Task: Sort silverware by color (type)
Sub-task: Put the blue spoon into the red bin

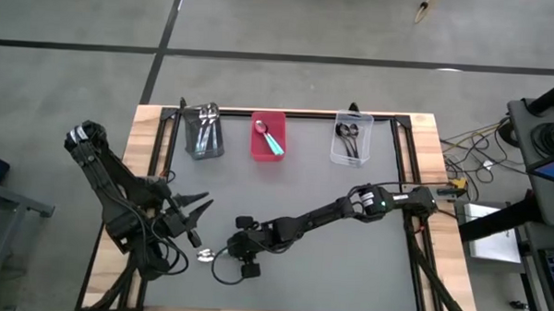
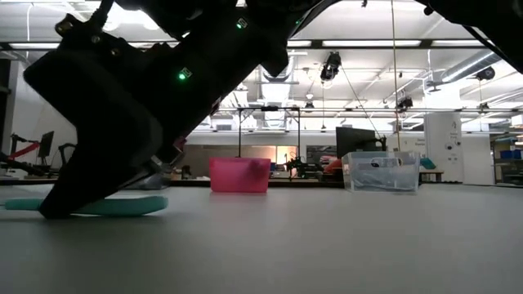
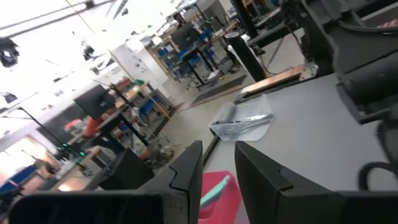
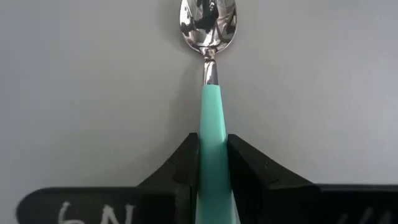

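The right gripper (image 4: 213, 168) is clamped on the teal handle of a spoon (image 4: 210, 93), its two dark fingers (image 4: 181, 168) pressed against the handle's sides. The spoon lies flat on the grey table (image 1: 348, 241), silver bowl pointing away from the gripper. From above, this gripper (image 1: 225, 253) sits low at the table's near-left part, the right arm stretched across from the right side, and the spoon's bowl (image 1: 204, 255) shows just left of it. At table height the teal handle (image 2: 114, 206) rests on the surface under the dark gripper body (image 2: 122, 122).

The left gripper (image 1: 193, 219) hovers just beside, up and left of the spoon, touching nothing. Its fingers (image 3: 186, 171) stand a narrow gap apart with nothing between them.

Three bins stand in a row along the far edge. The grey bin (image 1: 204, 134) on the left holds pale-handled spoons (image 1: 205, 125). The red bin (image 1: 267, 137) in the middle holds a teal-handled spoon (image 1: 270, 140). The clear bin (image 1: 351, 141) on the right holds black spoons (image 1: 349, 137). The red bin (image 2: 239, 175) and clear bin (image 2: 381, 171) also show at table height, well apart from the gripped spoon
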Robot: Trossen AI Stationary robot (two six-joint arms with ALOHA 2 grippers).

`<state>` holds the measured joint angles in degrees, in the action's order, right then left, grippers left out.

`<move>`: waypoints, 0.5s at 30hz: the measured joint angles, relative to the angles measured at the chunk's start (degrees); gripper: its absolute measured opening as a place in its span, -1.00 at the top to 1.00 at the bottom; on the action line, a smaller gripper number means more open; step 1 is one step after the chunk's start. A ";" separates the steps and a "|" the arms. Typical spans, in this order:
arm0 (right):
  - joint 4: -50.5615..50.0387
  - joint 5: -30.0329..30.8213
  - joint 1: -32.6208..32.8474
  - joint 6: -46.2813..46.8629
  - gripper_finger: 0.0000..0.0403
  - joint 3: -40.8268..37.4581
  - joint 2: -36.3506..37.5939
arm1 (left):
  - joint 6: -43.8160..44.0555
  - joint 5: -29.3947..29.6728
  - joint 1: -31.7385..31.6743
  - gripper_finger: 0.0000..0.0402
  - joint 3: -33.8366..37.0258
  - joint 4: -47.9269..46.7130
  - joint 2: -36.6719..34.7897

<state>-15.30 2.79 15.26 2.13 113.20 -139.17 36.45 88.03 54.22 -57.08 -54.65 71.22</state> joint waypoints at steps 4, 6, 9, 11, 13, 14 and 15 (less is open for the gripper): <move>-3.07 0.19 -0.23 1.26 0.75 -0.28 2.07 | -0.49 -1.99 0.00 0.62 -1.75 0.05 -0.04; -4.58 0.28 -0.41 1.84 0.75 -0.32 3.27 | -1.16 -2.11 0.00 0.62 -2.67 0.10 -0.04; -8.02 1.93 -0.77 2.96 0.75 -0.32 5.78 | -2.02 -2.30 0.00 0.62 -3.74 -0.03 -0.09; -10.95 4.32 -0.99 3.26 0.75 -0.31 7.60 | -3.05 -3.43 0.02 0.62 -4.18 -0.25 -0.14; -13.52 6.21 -1.29 3.27 0.75 -0.30 9.16 | -4.20 -3.60 0.03 0.62 -4.20 -0.40 -0.22; -14.58 6.72 -1.50 3.28 0.75 -0.28 9.88 | -4.64 -3.59 0.04 0.62 -4.20 -0.49 -0.25; -15.74 6.85 -1.78 3.35 0.75 -0.28 10.64 | -4.91 -3.59 0.04 0.62 -4.20 -0.88 -0.34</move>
<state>-31.04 9.64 13.48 5.48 112.92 -128.53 31.53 84.44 54.26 -61.28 -55.53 70.88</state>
